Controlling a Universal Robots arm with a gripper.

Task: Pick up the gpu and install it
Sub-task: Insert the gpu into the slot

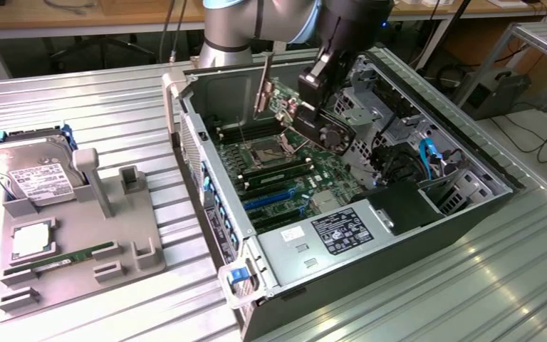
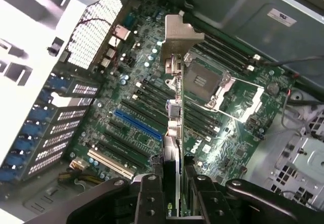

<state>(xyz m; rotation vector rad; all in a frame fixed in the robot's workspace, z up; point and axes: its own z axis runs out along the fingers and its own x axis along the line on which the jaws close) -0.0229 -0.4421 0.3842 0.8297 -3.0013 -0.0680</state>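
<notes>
Exterior view: the arm [image 1: 236, 28] is cut off by the upper edge, and the gripper [image 1: 304, 112] covers part of the gpu [image 1: 281, 105]. Wrist view: we see the gpu edge-on, its near end hidden between the fingers [image 2: 150, 193]. Hard drive [image 1: 36, 178] label: too small for us to read.
</notes>
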